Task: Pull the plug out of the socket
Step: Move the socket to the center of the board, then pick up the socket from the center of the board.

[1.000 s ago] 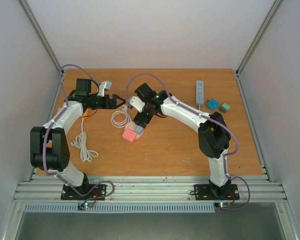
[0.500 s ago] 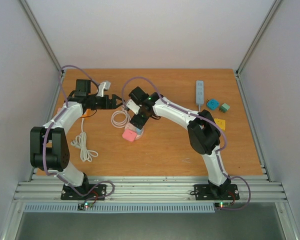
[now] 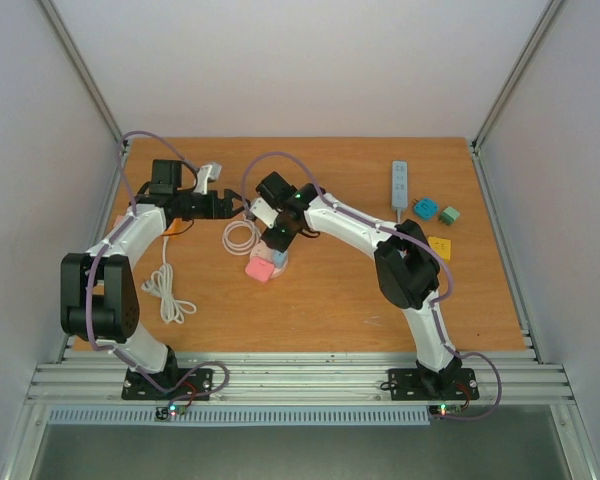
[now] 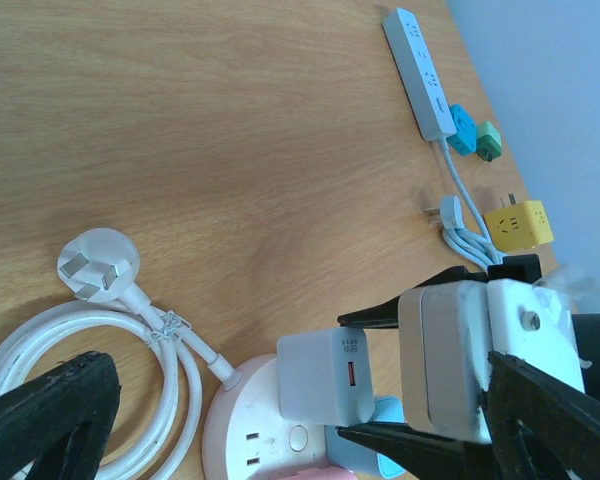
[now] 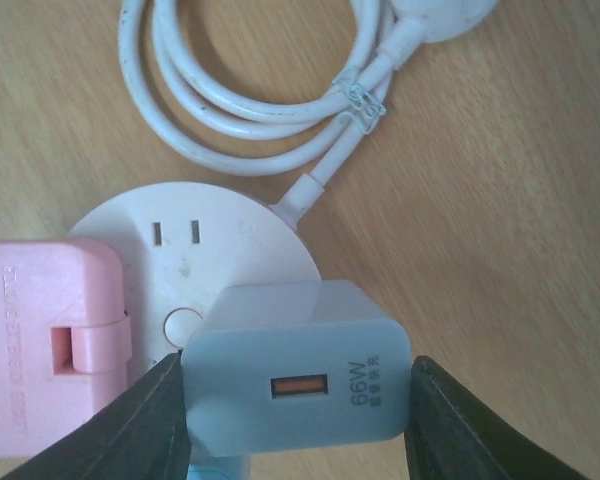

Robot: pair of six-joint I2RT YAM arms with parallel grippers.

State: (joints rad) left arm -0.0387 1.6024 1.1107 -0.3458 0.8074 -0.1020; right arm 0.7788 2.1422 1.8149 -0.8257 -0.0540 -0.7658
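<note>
A round pale-pink socket [image 5: 220, 230] lies on the wooden table with its white cable [image 5: 240, 110] coiled beside it. A grey-white 66W plug [image 5: 295, 385] stands in the socket, next to a pink cube plug [image 5: 45, 340] and a blue one [image 4: 390, 415]. My right gripper [image 5: 295, 400] comes down from above, and its black fingers [image 5: 150, 420] press both sides of the grey plug. In the top view it [image 3: 277, 240] covers the socket [image 3: 270, 262]. My left gripper [image 3: 242, 204] hovers open just left of it, with its fingers [image 4: 40, 410] spread wide and holding nothing.
A white power strip [image 3: 399, 185] lies at the back right with teal [image 3: 425, 209], green [image 3: 449, 215] and yellow [image 3: 440, 245] cube adapters near it. Another bundled white cable [image 3: 165, 290] lies at the left, beside my left arm. Metal frame posts border the table.
My right gripper has moved left and down over the socket, and its jaws have closed from wide open onto the grey plug. The left arm has stayed still.
</note>
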